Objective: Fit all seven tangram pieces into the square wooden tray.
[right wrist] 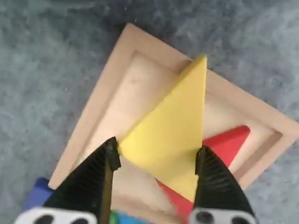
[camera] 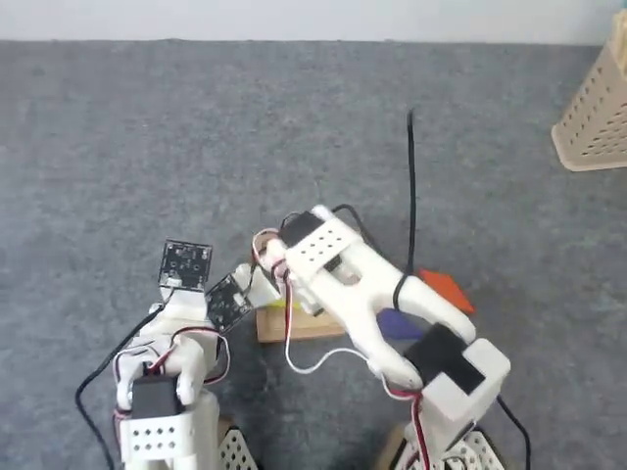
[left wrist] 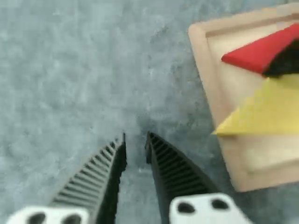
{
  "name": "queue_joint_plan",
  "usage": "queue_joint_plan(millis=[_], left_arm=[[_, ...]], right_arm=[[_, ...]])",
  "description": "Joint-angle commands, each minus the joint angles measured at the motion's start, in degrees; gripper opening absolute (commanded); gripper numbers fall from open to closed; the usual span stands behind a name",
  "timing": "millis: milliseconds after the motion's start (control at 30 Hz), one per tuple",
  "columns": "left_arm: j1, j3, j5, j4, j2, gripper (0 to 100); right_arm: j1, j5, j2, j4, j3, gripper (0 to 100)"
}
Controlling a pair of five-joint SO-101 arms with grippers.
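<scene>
- Right hand (right wrist: 156, 151) clamped across the yellow triangle (right wrist: 173, 116), tilted over the wooden tray (right wrist: 114, 63) and red piece (right wrist: 226, 142).
- Left hand (left wrist: 135, 144): fingers narrowly apart, empty, above the worktop (left wrist: 70, 70) beside the tray.
- Triangle likely light, rigid, slick; grip opposite edges.

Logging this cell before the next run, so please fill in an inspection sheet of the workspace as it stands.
Surface: grey felt-like mat.
Job's things: square wooden tray holds a red piece; yellow triangle held tilted above it; blue piece and orange piece lie outside the tray.
Clutter: nothing seen.
Grippers: right gripper shut on the yellow triangle; left gripper empty, slightly open, over the mat beside the tray.
Cables: black cable trails across the mat.
Surroundings: beige perforated holder at the far edge.
</scene>
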Motion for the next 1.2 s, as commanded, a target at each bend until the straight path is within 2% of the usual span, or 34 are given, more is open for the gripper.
queue_joint_plan(millis=[0, 167, 333, 633, 900, 1167], left_arm=[[0.1, -0.5, 0.3, 0.0, -1.3, 7], [0.1, -0.5, 0.3, 0.0, -1.3, 7], [0.1, -0.5, 0.3, 0.0, -1.3, 7], [0.1, -0.5, 0.3, 0.0, -1.3, 7], [0.1, -0.5, 0.3, 0.0, -1.3, 7], [0.1, -0.5, 0.3, 0.0, -1.3, 7]], right_arm=[[1.2, 2.4, -0.8, 3.3, -4.6, 7.6], [1.2, 1.6, -0.7, 4.3, -4.4, 9.4], [3.3, 0.4, -0.8, 6.0, -4.7, 20.6], [8.2, -0.3, -1.2, 5.7, -4.8, 19.7], [10.2, -9.1, -1.3, 5.7, -9.6, 19.7], [10.5, -23.6, -1.3, 6.2, -13.9, 19.7]])
